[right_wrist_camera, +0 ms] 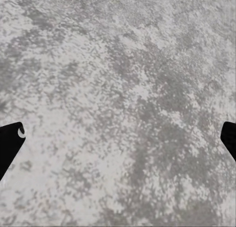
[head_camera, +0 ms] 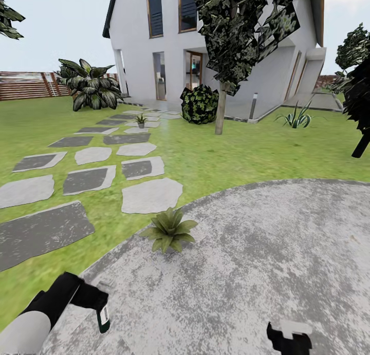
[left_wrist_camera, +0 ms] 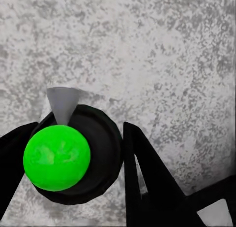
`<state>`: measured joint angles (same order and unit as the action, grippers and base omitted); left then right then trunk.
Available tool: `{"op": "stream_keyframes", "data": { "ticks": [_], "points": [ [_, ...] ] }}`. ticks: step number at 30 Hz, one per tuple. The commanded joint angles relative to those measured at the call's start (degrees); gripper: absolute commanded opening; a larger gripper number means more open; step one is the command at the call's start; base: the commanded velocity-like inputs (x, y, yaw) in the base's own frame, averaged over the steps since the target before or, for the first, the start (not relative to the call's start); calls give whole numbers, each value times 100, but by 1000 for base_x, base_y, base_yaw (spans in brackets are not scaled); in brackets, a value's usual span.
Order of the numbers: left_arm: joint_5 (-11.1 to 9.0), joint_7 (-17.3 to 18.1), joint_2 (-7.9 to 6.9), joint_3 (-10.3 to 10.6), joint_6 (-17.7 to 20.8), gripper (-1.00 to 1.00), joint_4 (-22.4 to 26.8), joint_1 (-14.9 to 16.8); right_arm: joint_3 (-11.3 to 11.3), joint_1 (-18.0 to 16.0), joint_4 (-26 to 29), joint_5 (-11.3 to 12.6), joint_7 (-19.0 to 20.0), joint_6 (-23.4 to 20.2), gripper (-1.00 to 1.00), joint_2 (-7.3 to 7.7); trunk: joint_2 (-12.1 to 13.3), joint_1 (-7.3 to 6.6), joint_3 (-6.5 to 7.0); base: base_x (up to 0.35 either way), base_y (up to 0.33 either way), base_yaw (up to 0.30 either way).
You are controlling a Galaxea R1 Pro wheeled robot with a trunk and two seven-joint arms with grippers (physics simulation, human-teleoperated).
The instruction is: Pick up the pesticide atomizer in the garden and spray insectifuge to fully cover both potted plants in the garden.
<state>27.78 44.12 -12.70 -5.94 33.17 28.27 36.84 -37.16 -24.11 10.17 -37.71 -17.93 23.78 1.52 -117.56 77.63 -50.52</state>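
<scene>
Hanging upright from the left gripper [head_camera: 97, 306], the pesticide atomizer [head_camera: 104, 316] was clamped between the fingers above the round paved patch [head_camera: 246, 273]. Its top was shown bright green [left_wrist_camera: 57, 157] in the left wrist view, with a grey nozzle. Two potted plants were counted: one [head_camera: 169, 229] at the patch's edge, one [head_camera: 141, 120] among the stepping stones [head_camera: 151, 195]. The right gripper [right_wrist_camera: 118, 138] was spread wide over paving.
</scene>
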Motion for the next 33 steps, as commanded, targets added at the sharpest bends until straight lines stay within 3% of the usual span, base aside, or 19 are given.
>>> {"op": "stream_keyframes", "data": {
  "ticks": [1, 4, 10, 12, 16, 18, 26, 33],
  "points": [
    [43, 55, 8, -24, 262, -100, 13, 30, -44, -6, -53, -60, -23, 149, 100, -1, -2, -1, -5, 0, 0, 0],
    [50, 67, -3, 6, 644, -100, 124, 82, -46, -6, -114, -66, -26, 319, 100, -2, -2, -1, -5, 19, 0, 0],
    [62, 70, 5, 31, 1000, -100, 421, 95, -61, -6, -122, -61, -27, 362, 100, 47, -2, -1, -5, 271, 0, 0],
    [74, 70, 4, 146, 1064, -100, 423, 95, -62, -6, -121, -61, -27, 363, 100, 59, -2, -1, -5, 330, 0, 0],
    [78, 75, 6, 561, 1106, -100, 389, 95, -63, -6, -121, -61, -27, 364, 100, 66, -2, -1, -5, 335, 0, 0],
    [75, 77, 10, 648, 1110, -100, 407, 95, -63, -6, -121, -61, -27, 364, 100, 67, -2, -1, -5, 337, 0, 0],
    [94, 451, 7, 716, 1109, -100, 441, 95, -60, -6, -121, -61, -27, 365, 100, 59, -2, -1, -5, 337, 0, 0],
    [104, 525, -12, 729, 1104, -100, 434, 66, -57, -6, -121, -61, -27, 364, 100, 53, -2, -1, -6, 337, 5, -12]
  ]
}}
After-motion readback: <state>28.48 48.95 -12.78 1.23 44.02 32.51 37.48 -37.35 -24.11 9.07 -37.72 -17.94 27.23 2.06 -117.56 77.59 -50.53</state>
